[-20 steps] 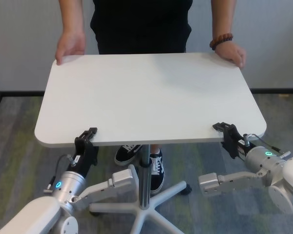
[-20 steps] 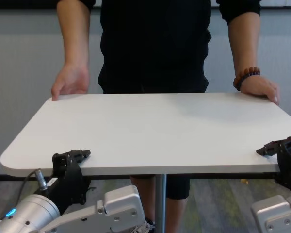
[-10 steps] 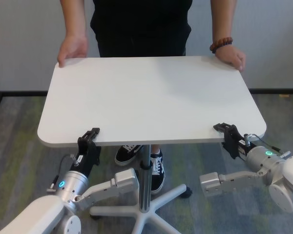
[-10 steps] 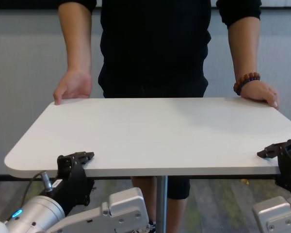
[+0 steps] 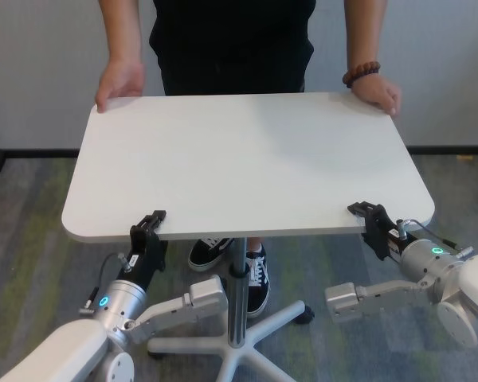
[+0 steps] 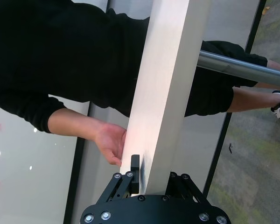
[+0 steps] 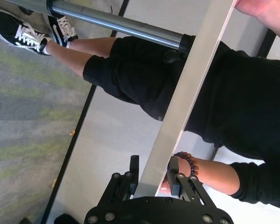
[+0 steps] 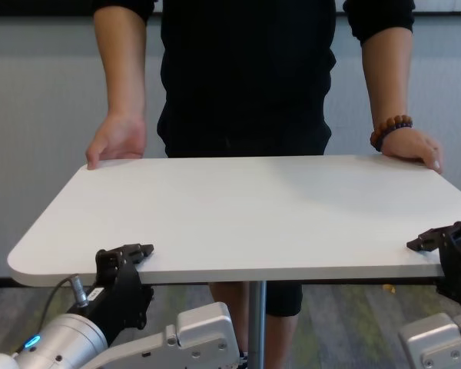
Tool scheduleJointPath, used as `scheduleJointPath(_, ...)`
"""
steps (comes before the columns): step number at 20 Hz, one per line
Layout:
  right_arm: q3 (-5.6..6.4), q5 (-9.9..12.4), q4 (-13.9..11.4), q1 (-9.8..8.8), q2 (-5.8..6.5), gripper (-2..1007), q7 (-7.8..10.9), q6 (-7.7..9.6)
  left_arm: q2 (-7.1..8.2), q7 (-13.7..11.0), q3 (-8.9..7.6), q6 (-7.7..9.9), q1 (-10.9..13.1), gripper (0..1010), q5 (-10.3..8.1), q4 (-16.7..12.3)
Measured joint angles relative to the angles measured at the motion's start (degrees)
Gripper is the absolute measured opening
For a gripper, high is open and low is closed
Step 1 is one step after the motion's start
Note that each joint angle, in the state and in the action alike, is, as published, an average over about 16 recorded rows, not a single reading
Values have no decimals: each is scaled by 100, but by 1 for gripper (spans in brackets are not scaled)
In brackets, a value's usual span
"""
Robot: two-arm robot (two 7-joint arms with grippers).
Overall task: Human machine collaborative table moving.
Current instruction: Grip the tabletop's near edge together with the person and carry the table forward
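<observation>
The white table (image 5: 247, 159) stands between me and the human (image 5: 231, 40), who holds its far corners with both hands (image 5: 119, 79); a bead bracelet (image 5: 361, 73) is on one wrist. My left gripper (image 5: 147, 227) is shut on the near edge towards the left corner, with black fingers above and below the thin top (image 6: 168, 93). My right gripper (image 5: 369, 215) is shut on the near edge at the right corner, and the edge (image 7: 186, 102) runs between its fingers. In the chest view, the left gripper (image 8: 123, 261) and right gripper (image 8: 442, 246) both clamp the table (image 8: 246, 207).
A grey pedestal pole (image 5: 237, 278) drops from the tabletop to a white star base (image 5: 231, 350) on carpet. The person's black-and-white shoes (image 5: 251, 274) stand by the pole. A light wall with a dark skirting strip (image 5: 32, 151) runs behind.
The table's left side has shifted slightly right, and my left gripper has moved with it. The person's hands have shifted with the far edge. The right gripper has barely moved.
</observation>
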Motion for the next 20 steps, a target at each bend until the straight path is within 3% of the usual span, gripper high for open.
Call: scheduleJointPath(20, -4, -8, -4, -2, 17, 343, 14, 18, 1, -8, 3, -4, 1, 272, -6, 6)
